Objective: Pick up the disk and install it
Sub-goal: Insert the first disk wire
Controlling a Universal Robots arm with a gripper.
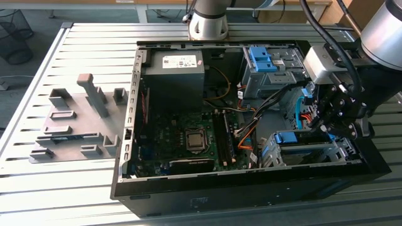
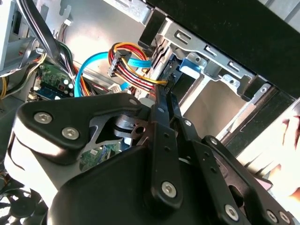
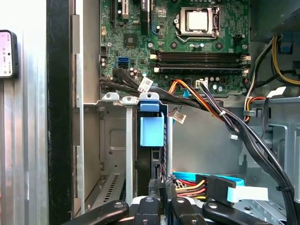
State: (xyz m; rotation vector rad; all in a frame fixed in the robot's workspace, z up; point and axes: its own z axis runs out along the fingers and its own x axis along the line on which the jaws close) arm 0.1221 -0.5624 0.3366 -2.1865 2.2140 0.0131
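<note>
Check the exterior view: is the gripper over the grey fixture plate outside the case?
No. The gripper hangs inside the open computer case, beside the drive bay, while the grey fixture plate lies apart from it.

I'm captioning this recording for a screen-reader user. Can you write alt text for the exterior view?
A robot arm's black pincer reaches into an open black computer case at the exterior view's right, beside a grey drive bay with a blue plastic part on top. The motherboard and power supply lie exposed, and a grey fixture sits on the slatted table at the left.
</note>
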